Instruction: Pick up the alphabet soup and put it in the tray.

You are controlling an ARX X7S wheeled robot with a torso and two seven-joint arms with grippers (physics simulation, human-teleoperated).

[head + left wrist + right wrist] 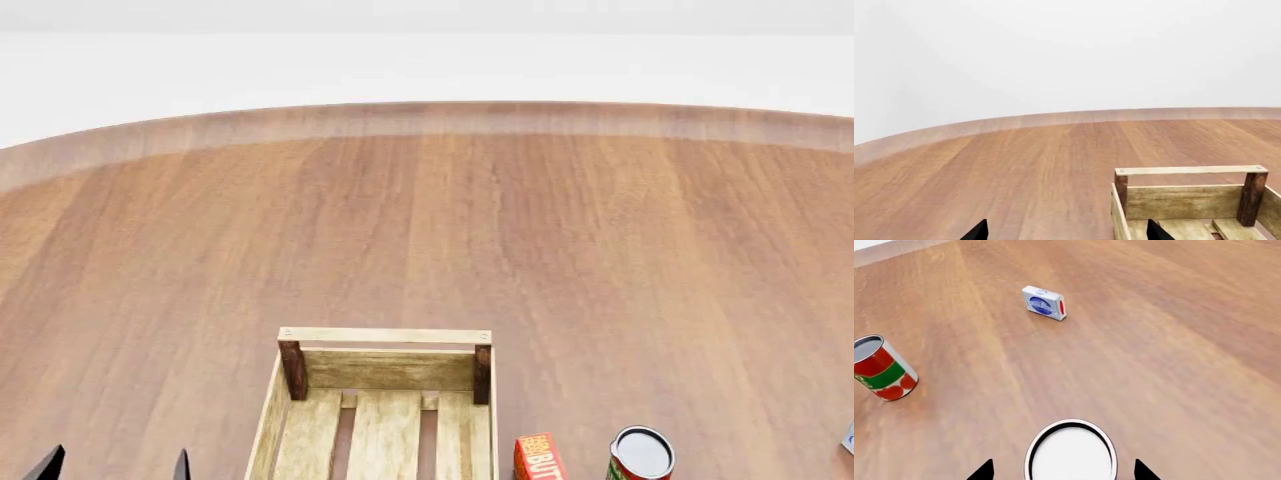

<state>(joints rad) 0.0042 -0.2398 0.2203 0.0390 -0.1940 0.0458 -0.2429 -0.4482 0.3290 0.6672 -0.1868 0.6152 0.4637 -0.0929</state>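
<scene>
Head view: wooden table (pixel 534 230), white wall (pixel 427 60) behind

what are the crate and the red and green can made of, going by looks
The tray: unfinished pale wood, seemingly; grain shows on its slats, with darker stained corner posts. The red-and-green can: probably metal under a glossy printed label, judging by its grey top and thin rim, though a render leaves that open.

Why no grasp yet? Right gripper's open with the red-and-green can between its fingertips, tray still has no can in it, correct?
Wrong can. In the right wrist view the white-topped alphabet soup sits between the open right gripper fingertips; the red-and-green can stands apart, off to one side. The rest holds: the part of the tray visible in the head view has no can in it.
</scene>
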